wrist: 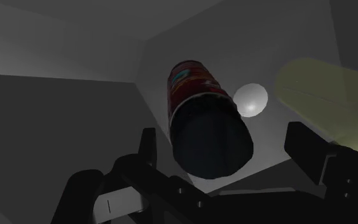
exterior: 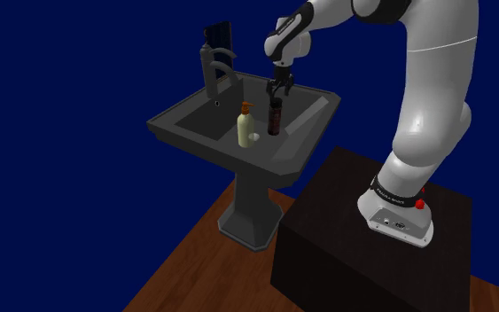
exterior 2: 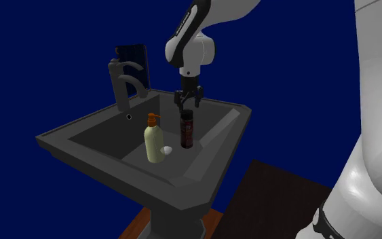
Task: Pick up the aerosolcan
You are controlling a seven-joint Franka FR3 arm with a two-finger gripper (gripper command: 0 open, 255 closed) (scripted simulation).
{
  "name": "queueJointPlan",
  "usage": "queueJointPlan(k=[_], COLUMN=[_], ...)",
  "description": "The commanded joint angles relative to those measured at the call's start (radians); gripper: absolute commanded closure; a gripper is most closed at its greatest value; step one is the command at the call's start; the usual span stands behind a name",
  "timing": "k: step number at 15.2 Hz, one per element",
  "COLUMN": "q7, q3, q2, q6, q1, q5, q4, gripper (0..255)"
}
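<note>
Honestly, the aerosol can point(exterior: 275, 117) standing in the sink point(exterior: 300, 151) looks light, rigid, probably slick; gripper point(exterior: 280, 91) hangs above it, spread open, so I'd pinch high on its body.

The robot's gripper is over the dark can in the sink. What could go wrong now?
The can is tall and thin, so if the open gripper comes down off-centre, it might knock the can over. The pale yellow bottle stands close beside it and could get bumped. The can's round top might slip when squeezed.
</note>
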Motion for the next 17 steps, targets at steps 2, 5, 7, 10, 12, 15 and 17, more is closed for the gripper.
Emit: queueJointPlan(k=[2, 5, 7, 10, 12, 15, 17], q7=[-0.007, -0.014, -0.014, -0.013, -0.013, -0.012, -0.014], q3=[0.004, 0.01, 0.011, 0.011, 0.011, 0.011, 0.011], q2=[0.027, 0.058, 0.058, 0.059, 0.058, 0.057, 0.058], q6=[0.03, 0.067, 0.067, 0.065, 0.065, 0.066, 0.067], q1=[-0.004, -0.009, -0.009, -0.008, -0.008, -0.007, -0.009], q5=[0.009, 0.02, 0.02, 0.02, 0.02, 0.02, 0.02], q4=[-0.003, -0.009, -0.009, -0.007, -0.008, -0.009, -0.009], gripper=[0, 0, 0, 255, 255, 255, 255])
